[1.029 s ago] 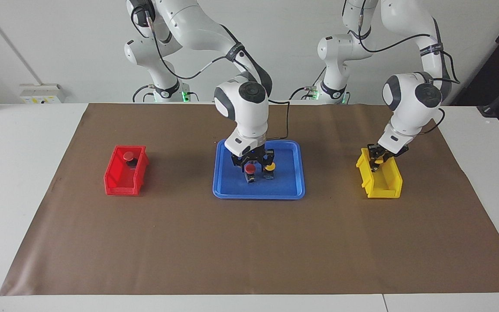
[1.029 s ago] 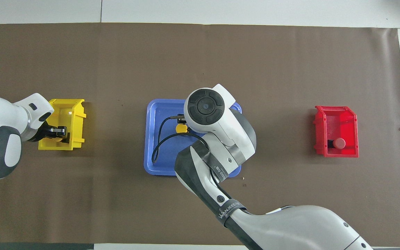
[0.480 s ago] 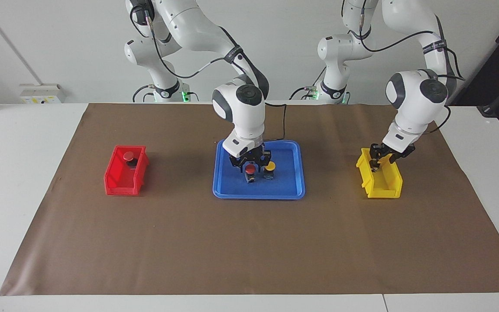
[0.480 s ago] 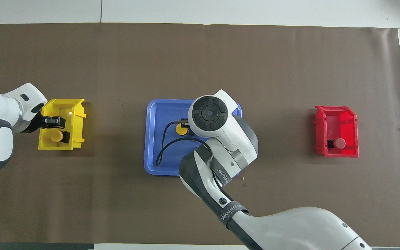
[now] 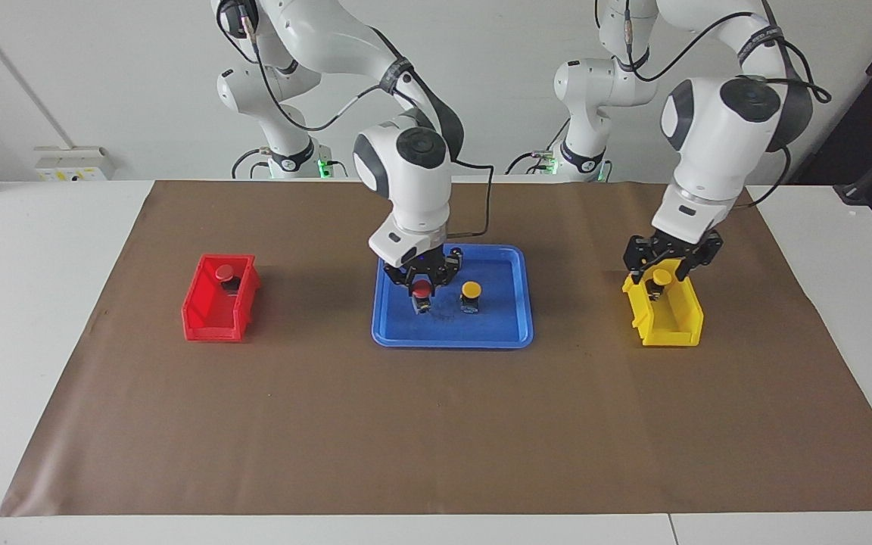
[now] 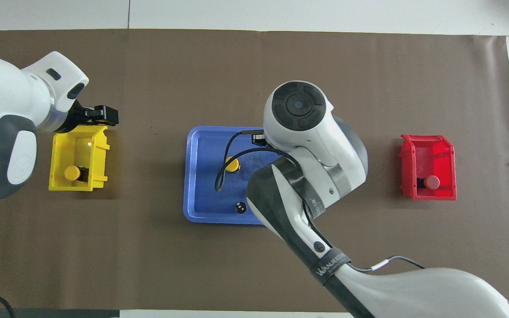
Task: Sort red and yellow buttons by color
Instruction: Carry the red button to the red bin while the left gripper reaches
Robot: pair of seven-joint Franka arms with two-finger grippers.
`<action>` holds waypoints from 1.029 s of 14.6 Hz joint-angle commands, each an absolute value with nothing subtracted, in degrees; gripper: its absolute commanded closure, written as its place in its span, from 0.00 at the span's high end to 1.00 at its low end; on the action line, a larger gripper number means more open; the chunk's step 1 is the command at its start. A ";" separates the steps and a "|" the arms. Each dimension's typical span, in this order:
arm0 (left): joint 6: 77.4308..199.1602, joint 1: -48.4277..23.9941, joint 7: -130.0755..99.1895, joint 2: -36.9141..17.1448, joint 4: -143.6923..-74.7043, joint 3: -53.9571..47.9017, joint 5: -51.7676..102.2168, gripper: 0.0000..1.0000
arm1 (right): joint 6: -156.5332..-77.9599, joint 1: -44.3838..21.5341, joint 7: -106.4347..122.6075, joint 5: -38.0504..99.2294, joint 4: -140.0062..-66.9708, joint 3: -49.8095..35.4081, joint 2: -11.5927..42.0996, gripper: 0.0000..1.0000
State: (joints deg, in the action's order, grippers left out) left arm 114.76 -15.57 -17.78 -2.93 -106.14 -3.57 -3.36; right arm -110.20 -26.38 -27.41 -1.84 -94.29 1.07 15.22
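Landmark: blue tray (image 5: 508, 333) at table middle.

Right gripper (image 5: 422, 281) raised over tray, jaws closed on red button (image 5: 422, 289) (cap up, base hanging below, clear of tray floor). 1 yellow button (image 5: 470, 295) standing in tray, just beside held one, toward left arm's end. Small dark cylinder (image 6: 240, 207) seen in tray, nearer robots than yellow button.

Red bin (image 5: 213, 322) toward right arm's end from tray, 1 red button (image 5: 225, 275) inside.

Yellow bin (image 5: 674, 325) toward left arm's end from tray, 1 yellow button (image 5: 661, 278) inside. Left gripper (image 5: 671, 261) held above this bin, jaws spread, nothing gripped.
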 commanded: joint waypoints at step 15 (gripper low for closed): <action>126.30 -39.55 -42.72 -17.05 -106.96 -2.73 -4.04 0.94 | -133.12 6.68 13.01 -0.88 -129.97 0.09 -2.29 0.14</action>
